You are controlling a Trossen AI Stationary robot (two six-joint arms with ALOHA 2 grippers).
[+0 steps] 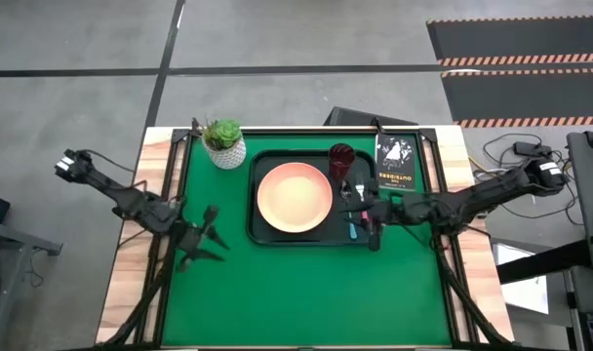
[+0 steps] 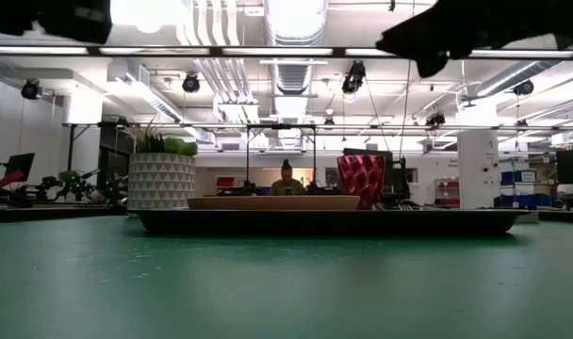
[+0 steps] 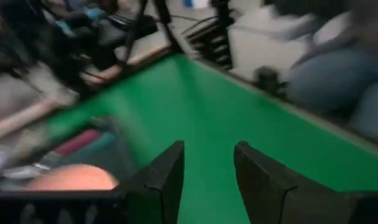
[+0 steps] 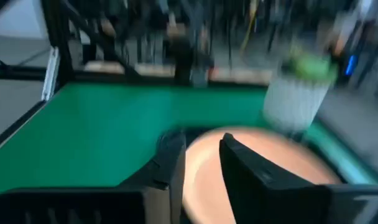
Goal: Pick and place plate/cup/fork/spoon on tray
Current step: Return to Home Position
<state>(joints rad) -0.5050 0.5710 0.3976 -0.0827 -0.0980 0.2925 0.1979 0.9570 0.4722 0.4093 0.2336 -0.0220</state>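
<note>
Progress near the end of tray loading. We read the green surface (image 1: 306, 292) first: none of the four dishes lies on it outside the tray, so we judge every placement done, with only the arms' retreat left. Toward its far side sits the dark rectangular tray (image 1: 254, 210), with raised rim and rounded corners. We find the salmon-pink plate (image 1: 294, 197), plain and round, filling the tray's left part. The right pincer (image 1: 367, 210) hovers over the tray's right part, its fingers a narrow gap apart and empty. The left pincer (image 1: 217, 234) hangs over bare surface left of the tray, fingers spread, holding nothing. The maroon cup (image 1: 341, 159) stands near the tray's far right corner. The red-handled fork (image 1: 374, 234) and blue-handled spoon (image 1: 354, 230) lie side by side right of the plate, partly hidden by the right pincer.
</note>
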